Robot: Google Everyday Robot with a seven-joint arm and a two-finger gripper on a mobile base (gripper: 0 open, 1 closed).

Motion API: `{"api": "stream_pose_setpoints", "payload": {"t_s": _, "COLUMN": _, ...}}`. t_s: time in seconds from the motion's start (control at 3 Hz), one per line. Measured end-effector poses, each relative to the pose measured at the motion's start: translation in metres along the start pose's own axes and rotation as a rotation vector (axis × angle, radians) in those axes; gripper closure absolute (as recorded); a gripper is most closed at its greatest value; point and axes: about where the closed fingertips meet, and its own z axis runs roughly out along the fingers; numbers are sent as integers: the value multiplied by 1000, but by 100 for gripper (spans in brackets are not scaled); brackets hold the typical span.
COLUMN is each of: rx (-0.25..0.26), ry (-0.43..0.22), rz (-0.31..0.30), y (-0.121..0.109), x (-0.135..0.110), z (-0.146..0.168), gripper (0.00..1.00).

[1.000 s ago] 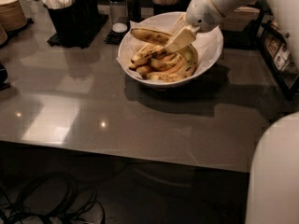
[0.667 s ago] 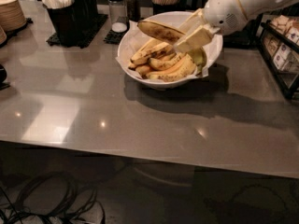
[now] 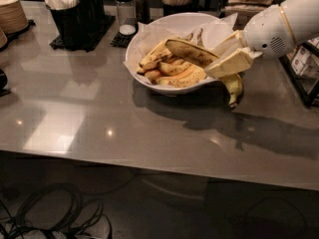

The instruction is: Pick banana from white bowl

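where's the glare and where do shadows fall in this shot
Camera view: a pale glare patch lies on the counter front left, small bright spots beside it; the white bowl and the gripper, shut on the banana over the bowl's right rim, cast a dark shadow on the counter toward the camera; below the counter it is dim.

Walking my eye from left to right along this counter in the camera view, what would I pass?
Stacked tan discs → black holder of white items → glass shaker → white bowl → banana, held over the bowl's right side → gripper, shut on the banana at the bowl's right rim.
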Motion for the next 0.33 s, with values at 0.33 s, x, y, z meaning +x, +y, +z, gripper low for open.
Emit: {"api": "stream_pose_setpoints", "payload": {"t_s": 0.33, "rx": -1, "ry": 1, "rz": 2, "y": 0, "x": 1, "z": 0, "gripper": 100}}
